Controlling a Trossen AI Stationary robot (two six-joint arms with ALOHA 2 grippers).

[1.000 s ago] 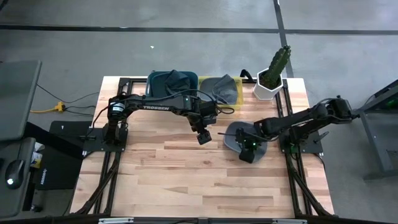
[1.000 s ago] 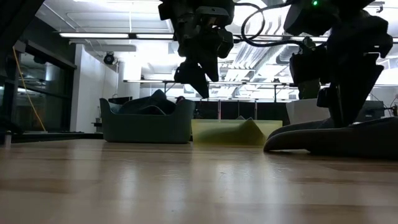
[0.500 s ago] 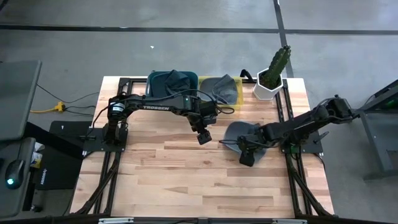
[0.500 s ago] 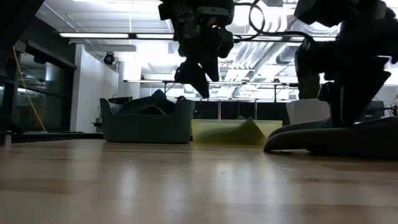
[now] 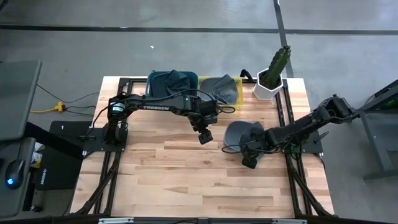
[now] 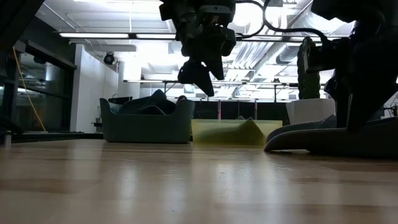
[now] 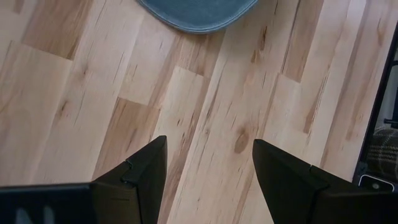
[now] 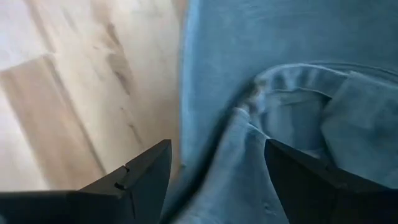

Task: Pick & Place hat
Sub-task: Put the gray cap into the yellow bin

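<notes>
Wooden slat table [image 5: 186, 174], dark frame rails along both sides. 2 arms over it.

Left arm [image 5: 155, 104]: reaches from its base at the table's left toward centre. Left gripper [image 5: 204, 137] hangs above bare wood, clear of the surface in the low view. Fingers [image 7: 134, 177] spread apart with only planks between them; nothing held. The rim of the grey-blue hat shows just beyond them in the left wrist view.

Right arm [image 5: 311, 123]: stretched from the table's right edge in toward centre. Right gripper [image 5: 249, 161] low at the near edge of the hat. Fingers [image 8: 140, 177] wide apart, blue fabric lying between and ahead of them; no grip on it visible.

Teal bin [image 5: 172, 82]: at the far edge, dark cloth piled inside. Yellow-green tray [image 5: 217, 87] just beside it on the right, a second grey hat resting in it.

White pot with a cactus [image 5: 271, 78]: far right corner.

Grey-blue hat [image 5: 240, 132]: flat on the table, right of centre, between the 2 grippers, its brim toward the left gripper.
</notes>
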